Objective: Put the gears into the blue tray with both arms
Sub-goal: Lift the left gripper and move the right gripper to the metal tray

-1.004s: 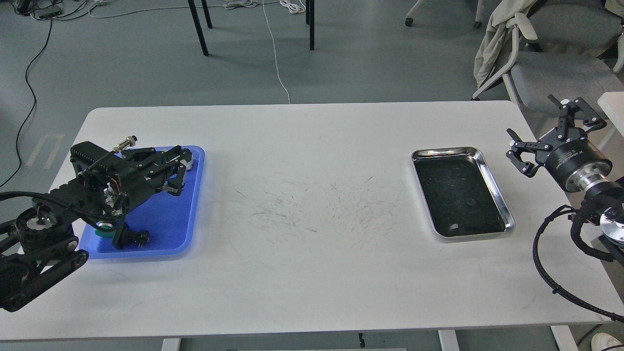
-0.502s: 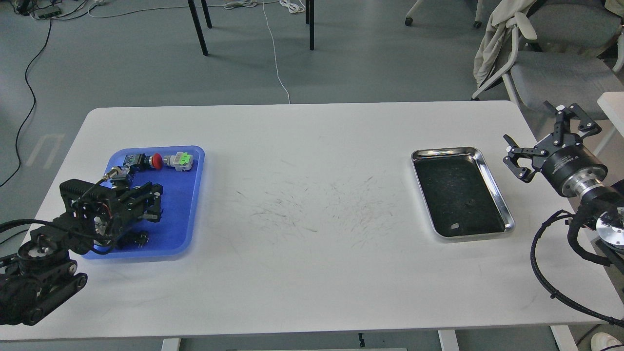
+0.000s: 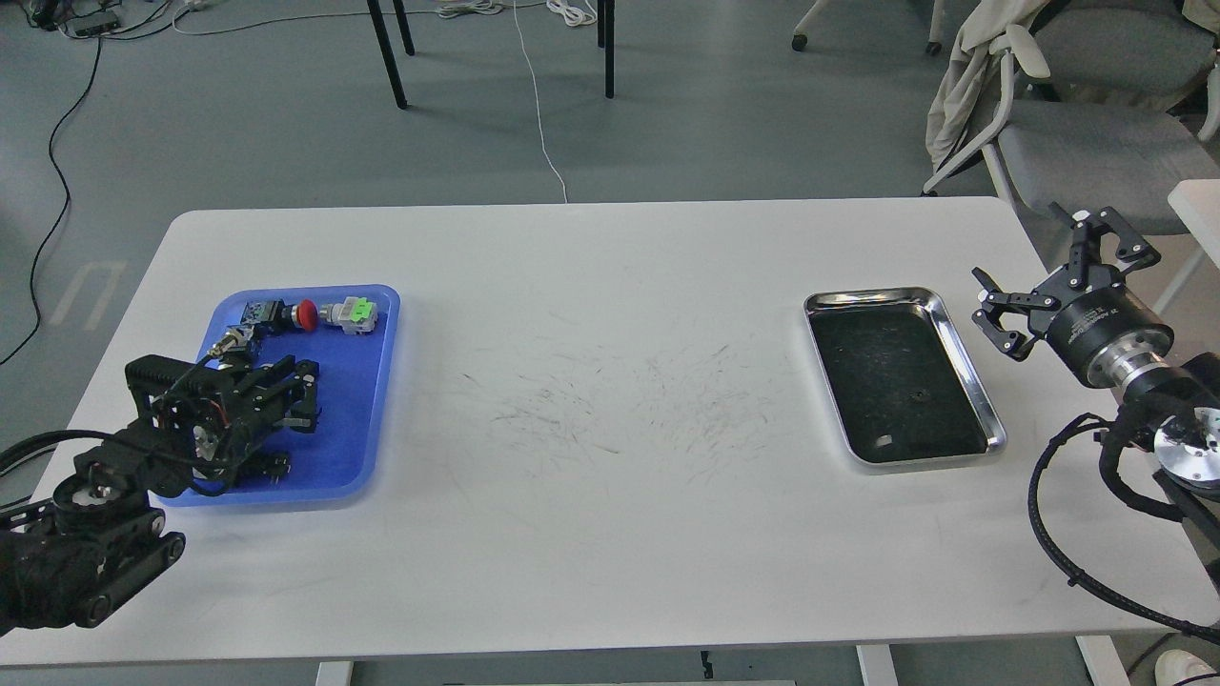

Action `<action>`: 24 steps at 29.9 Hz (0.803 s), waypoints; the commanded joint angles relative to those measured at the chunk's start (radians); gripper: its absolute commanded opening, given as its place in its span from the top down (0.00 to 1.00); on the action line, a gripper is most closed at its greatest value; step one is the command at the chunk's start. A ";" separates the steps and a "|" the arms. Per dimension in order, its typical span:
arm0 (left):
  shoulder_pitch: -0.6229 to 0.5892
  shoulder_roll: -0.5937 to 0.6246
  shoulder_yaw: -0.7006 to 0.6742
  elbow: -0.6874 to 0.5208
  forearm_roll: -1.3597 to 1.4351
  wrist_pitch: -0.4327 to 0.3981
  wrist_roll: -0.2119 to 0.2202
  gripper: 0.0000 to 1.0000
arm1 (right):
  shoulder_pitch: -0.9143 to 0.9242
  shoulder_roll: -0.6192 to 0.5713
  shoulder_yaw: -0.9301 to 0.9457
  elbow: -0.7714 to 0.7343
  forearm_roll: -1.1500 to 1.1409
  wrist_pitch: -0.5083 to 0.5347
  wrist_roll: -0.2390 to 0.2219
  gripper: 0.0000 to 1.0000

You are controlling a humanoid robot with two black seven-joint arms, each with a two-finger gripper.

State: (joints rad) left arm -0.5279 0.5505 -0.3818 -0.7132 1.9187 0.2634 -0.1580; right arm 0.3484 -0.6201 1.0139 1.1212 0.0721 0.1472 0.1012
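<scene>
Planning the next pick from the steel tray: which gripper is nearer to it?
Right. The right gripper hovers just past the steel tray's right rim, jaws open. The left gripper is far across the table, over the blue tray.

A lab or office workroom is indicated: a white work table (image 3: pixel 610 429) is set on grey floor, loose cables (image 3: pixel 534 86) are trailed at twelve o'clock, and grey office chairs (image 3: pixel 1096 114) are parked at two o'clock.
</scene>
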 commanded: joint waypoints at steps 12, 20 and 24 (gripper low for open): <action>-0.246 0.031 -0.022 -0.187 -0.420 0.014 0.012 0.03 | 0.029 0.005 -0.001 0.002 0.000 -0.001 0.000 0.06; -0.440 -0.061 -0.019 -0.077 -1.179 -0.077 0.003 0.02 | 0.106 0.019 -0.012 -0.004 0.000 -0.021 0.000 0.02; -0.446 -0.115 -0.046 -0.063 -1.424 -0.202 0.000 0.02 | 0.164 0.019 -0.075 -0.011 0.002 -0.020 0.000 0.02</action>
State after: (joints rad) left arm -0.9706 0.4642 -0.4051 -0.7867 0.6664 0.1410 -0.1555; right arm 0.4739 -0.6013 0.9791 1.1138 0.0721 0.1268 0.1001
